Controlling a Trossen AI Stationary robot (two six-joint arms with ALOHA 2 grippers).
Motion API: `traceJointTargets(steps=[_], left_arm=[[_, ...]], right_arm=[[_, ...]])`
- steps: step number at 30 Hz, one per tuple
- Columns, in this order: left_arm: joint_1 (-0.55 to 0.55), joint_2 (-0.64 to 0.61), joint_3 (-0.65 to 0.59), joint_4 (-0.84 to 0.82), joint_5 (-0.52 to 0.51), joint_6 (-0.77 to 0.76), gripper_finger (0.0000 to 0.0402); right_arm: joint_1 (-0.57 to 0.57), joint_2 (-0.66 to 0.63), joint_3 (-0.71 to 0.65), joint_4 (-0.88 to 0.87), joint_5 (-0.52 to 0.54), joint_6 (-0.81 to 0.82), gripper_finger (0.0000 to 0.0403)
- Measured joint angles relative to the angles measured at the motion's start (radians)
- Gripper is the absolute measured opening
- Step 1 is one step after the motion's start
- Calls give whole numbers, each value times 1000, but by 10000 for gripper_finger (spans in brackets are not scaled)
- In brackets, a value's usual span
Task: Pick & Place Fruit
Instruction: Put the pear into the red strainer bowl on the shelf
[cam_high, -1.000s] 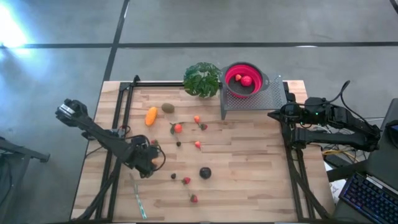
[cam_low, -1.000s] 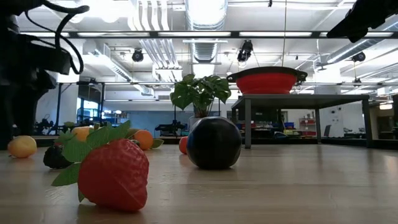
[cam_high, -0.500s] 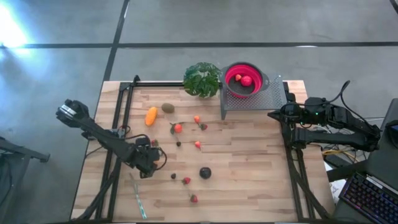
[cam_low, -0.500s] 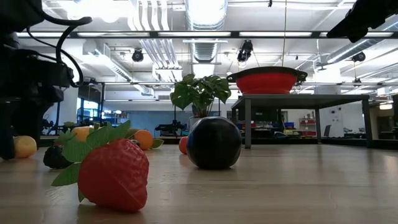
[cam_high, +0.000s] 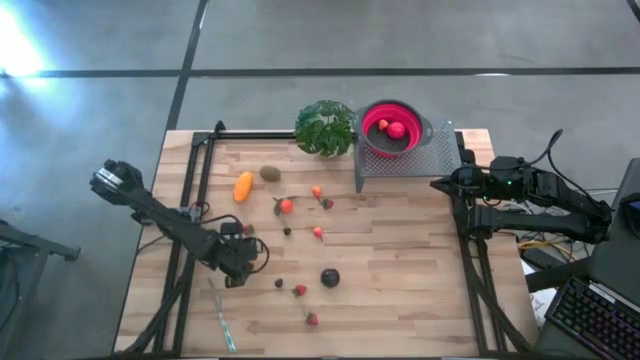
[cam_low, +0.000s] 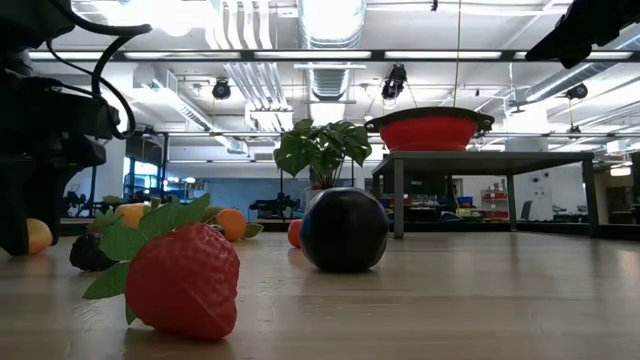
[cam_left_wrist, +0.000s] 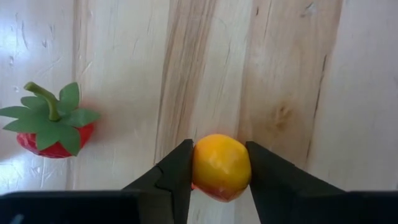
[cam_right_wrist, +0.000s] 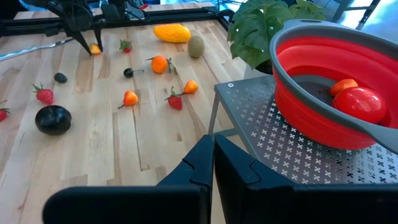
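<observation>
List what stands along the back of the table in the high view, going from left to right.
yellow-orange fruit → olive-brown kiwi → leafy plant → red bowl on the perforated metal stand → right gripper, parked beside the stand.

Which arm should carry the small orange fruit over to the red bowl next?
Left. Its tool is already closed on the small orange fruit at the table's left side. The right tool is shut and empty beside the red bowl, far from that fruit.
</observation>
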Motion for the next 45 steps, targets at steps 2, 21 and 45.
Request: traceJointTargets(steps=[2,21,45], left_arm=[[0,0,0,0,0,-3,136],[0,-107,106,199,-342,97,140],[352,44,-65,1726,-43,533,137]], right_arm=[[0,0,0,0,0,0,8],[0,10,0,7,-17,2,8],[157,345,-58,471,-192,-45,24]])
